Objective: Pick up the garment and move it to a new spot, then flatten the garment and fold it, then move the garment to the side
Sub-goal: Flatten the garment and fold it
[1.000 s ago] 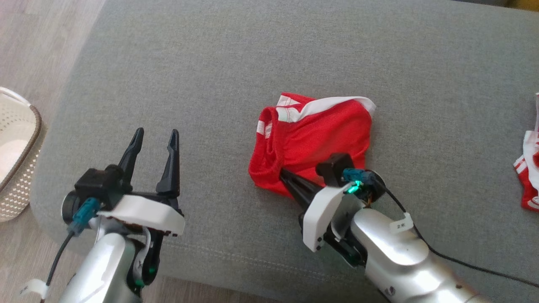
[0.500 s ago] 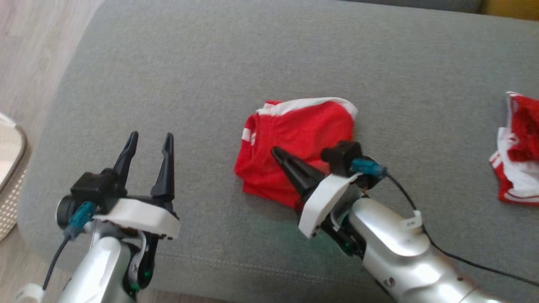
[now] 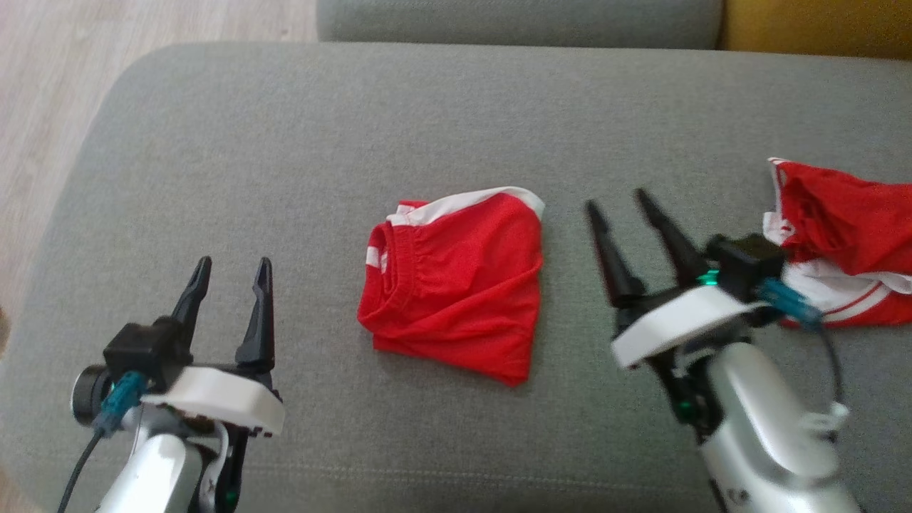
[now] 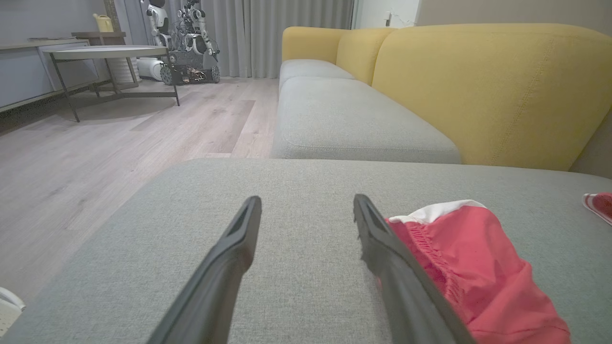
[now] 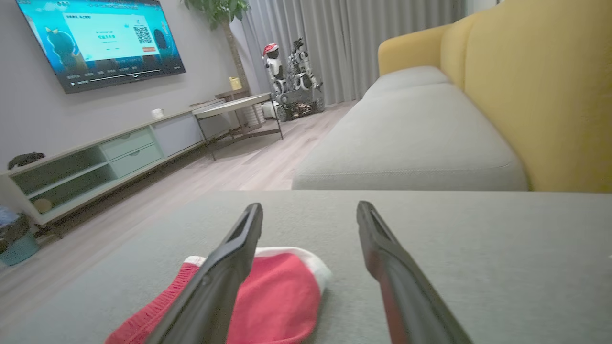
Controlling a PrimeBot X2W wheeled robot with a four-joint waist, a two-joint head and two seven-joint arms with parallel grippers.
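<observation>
A folded red garment [image 3: 456, 285] with white trim lies in the middle of the grey sofa cushion [image 3: 299, 157]. It also shows to the right of my left fingers as the garment [image 4: 468, 267] and to the lower left of my right fingers as the garment [image 5: 277, 296]. My left gripper [image 3: 229, 263] hovers open at the lower left, well clear of the cloth. Right of the garment, my right gripper [image 3: 618, 200] stands open and empty, apart from the fabric.
A second red and white garment [image 3: 841, 228] lies crumpled at the cushion's right edge, behind my right wrist. Wooden floor [image 3: 43, 85] borders the cushion on the left. Another grey seat [image 4: 344, 119] and yellow backrest [image 4: 492, 86] lie beyond.
My right gripper has let go of the folded garment, opened and drawn back to the right. The head camera has shifted, so the basket at left has left the view.
</observation>
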